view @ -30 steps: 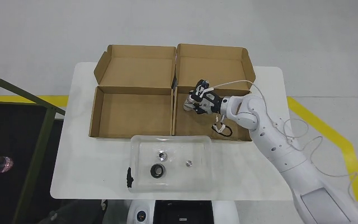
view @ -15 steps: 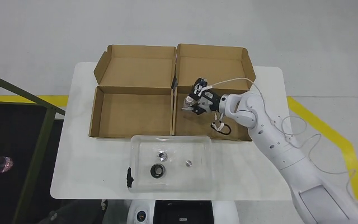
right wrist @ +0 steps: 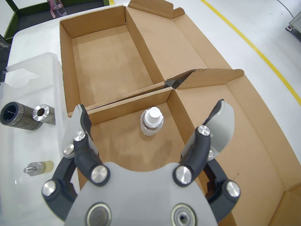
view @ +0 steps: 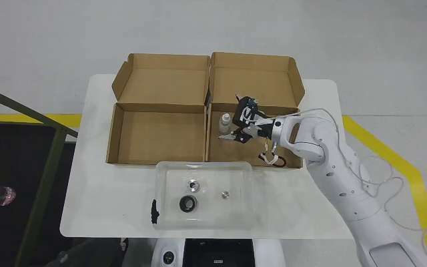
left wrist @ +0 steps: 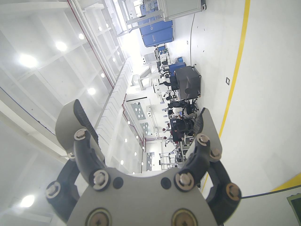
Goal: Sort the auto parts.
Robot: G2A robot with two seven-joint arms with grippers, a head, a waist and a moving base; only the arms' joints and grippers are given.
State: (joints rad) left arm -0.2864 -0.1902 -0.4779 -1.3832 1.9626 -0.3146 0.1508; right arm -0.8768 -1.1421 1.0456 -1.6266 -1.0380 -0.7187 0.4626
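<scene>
Now leaves the white-capped bottle (view: 226, 121) standing upright and free on the floor of the right cardboard box (view: 230, 152), near its 10 o'clock corner, close to the wall shared with the left cardboard box (view: 160, 137). Differs from a second ago, with the bottle then pinched in that spot. Now shows the right gripper (view: 231, 133) backed off toward 4 o'clock of the bottle, fingers spread wide, touching nothing. Counts, by the look of it, as one part sorted. Holds the left gripper (left wrist: 141, 109) off the table, fingers likewise spread and empty. Leaves three metal parts in the clear tray (view: 250, 173) at 6 o'clock of the boxes: bearing (view: 189, 203), bored cylinder (view: 193, 184), small pin (view: 225, 195). Probably calls next for a reach into that tray.
</scene>
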